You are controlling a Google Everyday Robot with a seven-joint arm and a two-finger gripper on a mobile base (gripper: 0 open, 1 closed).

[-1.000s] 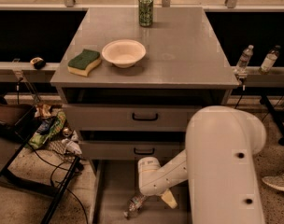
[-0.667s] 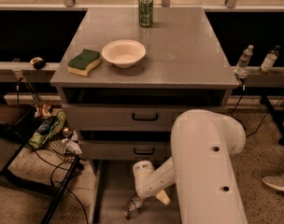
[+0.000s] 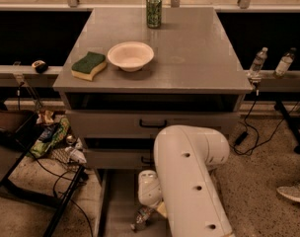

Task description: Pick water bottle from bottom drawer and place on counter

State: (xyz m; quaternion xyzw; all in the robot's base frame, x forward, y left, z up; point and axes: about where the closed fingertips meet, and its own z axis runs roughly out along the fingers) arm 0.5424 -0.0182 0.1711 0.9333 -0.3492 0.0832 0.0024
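The water bottle (image 3: 141,218), small, clear and crinkled, lies on the bare floor of the open bottom drawer (image 3: 116,201) at the foot of the cabinet. My gripper (image 3: 154,211) is down inside the drawer, right beside the bottle's upper end, mostly hidden behind my big white arm (image 3: 189,181). Whether it touches the bottle cannot be told. The grey counter (image 3: 189,48) tops the cabinet above.
On the counter stand a white bowl (image 3: 131,55), a green-yellow sponge (image 3: 89,65) and a green can (image 3: 154,10). Two closed drawers with black handles (image 3: 152,124) sit above the open one. Two smooth bottles (image 3: 258,61) stand at right; cables and clutter (image 3: 54,137) lie at left.
My arm has swung left and farther from the camera, covering more of the drawer. The gripper stays low by the bottle, which has not visibly moved.
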